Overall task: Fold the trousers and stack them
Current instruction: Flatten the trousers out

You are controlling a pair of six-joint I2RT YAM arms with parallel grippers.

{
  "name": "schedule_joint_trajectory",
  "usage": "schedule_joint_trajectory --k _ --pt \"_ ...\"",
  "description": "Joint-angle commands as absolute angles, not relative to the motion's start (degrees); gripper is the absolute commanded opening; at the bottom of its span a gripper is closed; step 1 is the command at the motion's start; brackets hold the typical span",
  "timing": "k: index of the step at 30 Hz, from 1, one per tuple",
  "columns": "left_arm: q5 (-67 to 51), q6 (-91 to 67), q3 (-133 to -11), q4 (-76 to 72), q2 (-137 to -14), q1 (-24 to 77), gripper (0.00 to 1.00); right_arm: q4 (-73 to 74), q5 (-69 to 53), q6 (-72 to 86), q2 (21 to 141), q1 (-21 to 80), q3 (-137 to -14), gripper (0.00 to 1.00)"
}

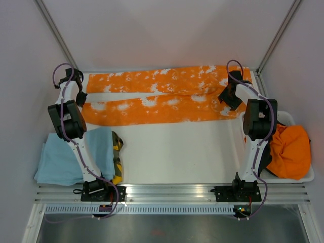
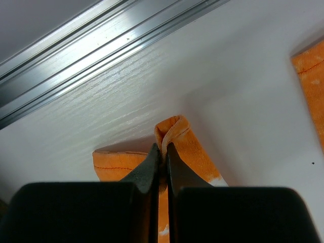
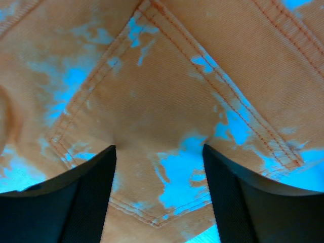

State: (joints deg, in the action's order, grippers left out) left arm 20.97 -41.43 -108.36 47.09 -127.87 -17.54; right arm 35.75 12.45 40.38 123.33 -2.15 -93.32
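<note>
Orange trousers (image 1: 167, 109) lie spread, unfolded, along the worktop's (image 1: 177, 152) far side. Left pincer (image 2: 162, 154) is clenched on a leg cuff; right pincer (image 3: 159, 167) hangs released above the back pocket (image 3: 167, 116). Folding is judged barely begun, with stacking still to do.

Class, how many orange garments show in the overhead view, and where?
2. One, the orange trousers, lies spread along the far side; the other, an orange bundle, sits in the white bin at right. More may hide underneath.
</note>
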Motion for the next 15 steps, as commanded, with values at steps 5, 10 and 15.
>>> schedule_joint_trajectory --k 5,10,15 --pt "23.3 -39.3 -107.3 46.8 -127.9 -17.8 0.02 42.3 17.8 45.5 125.2 -2.2 -90.4 0.45" --pt "26.1 -37.4 -107.1 47.9 -127.0 -17.8 0.02 44.0 19.9 46.8 122.8 -2.8 -85.9 0.41" --pt "28.6 -35.2 -107.1 49.4 -126.5 -17.8 0.02 45.2 20.5 47.9 119.0 -5.1 -80.3 0.26"
